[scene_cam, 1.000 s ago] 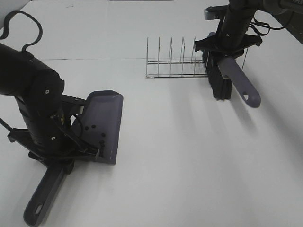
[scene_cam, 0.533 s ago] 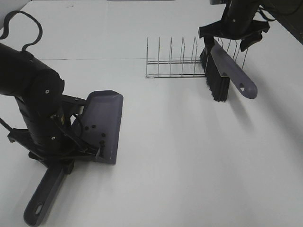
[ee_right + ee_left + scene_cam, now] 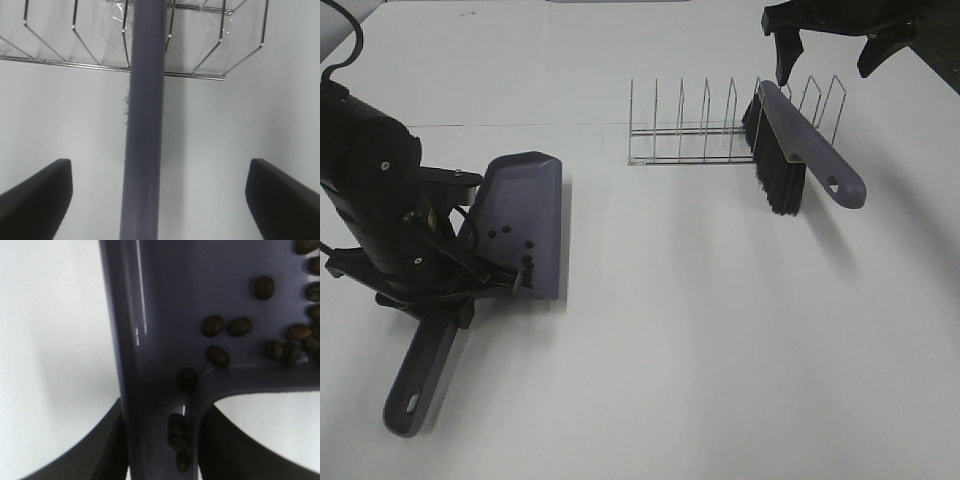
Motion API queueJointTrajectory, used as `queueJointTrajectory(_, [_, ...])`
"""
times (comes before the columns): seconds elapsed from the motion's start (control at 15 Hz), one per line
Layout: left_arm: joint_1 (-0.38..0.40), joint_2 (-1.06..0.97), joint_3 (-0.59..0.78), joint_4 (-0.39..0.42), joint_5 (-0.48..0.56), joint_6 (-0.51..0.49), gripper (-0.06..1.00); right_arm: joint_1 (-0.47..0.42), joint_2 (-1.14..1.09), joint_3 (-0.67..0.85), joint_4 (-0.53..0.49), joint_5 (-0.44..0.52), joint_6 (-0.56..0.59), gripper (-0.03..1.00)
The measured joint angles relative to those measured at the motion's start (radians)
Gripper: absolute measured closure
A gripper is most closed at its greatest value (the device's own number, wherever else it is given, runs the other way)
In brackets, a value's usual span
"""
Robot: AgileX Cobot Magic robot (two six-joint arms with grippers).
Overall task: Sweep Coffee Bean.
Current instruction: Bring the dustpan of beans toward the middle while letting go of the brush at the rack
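Dustpan (image 3: 535, 215): smooth grey-purple plastic, slight gloss. Coffee beans (image 3: 240, 326): dark brown, faint sheen. Rack (image 3: 690, 125): thin shiny metal wire. Brush (image 3: 798, 150): matt plastic back, black bristles. Table (image 3: 700, 330): white, matt, smooth.

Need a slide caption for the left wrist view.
Dark brown coffee beans scattered inside the grey plastic dustpan, several lodged in its handle channel.

Both arms matte black, bulky rounded housings. Left arm has small silver screws on its casing, a black cable looping off behind; left hand (image 3: 470, 285) has angular black brackets. Right hand (image 3: 835, 45) black, with tapered fingers (image 3: 782, 55).
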Motion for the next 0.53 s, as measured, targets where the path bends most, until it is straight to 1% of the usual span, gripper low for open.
queueJointTrajectory(0.2, [0.0, 0.004, -0.06, -0.025, -0.003, 0.028, 0.58, 0.0, -0.053, 0.067, 0.014, 0.0, -0.019, 0.14])
queueJointTrajectory(0.33, [0.0, 0.03, -0.145, -0.05, 0.007, 0.064, 0.58, 0.0, -0.102, 0.136, 0.014, 0.001, -0.026, 0.14])
queueJointTrajectory(0.47, [0.0, 0.082, -0.22, -0.09, 0.059, 0.102, 0.58, 0.0, -0.148, 0.202, 0.014, 0.002, -0.026, 0.14])
queueJointTrajectory(0.53, [0.0, 0.111, -0.245, -0.109, 0.088, 0.105, 0.58, 0.0, -0.167, 0.229, 0.014, 0.002, -0.026, 0.14])
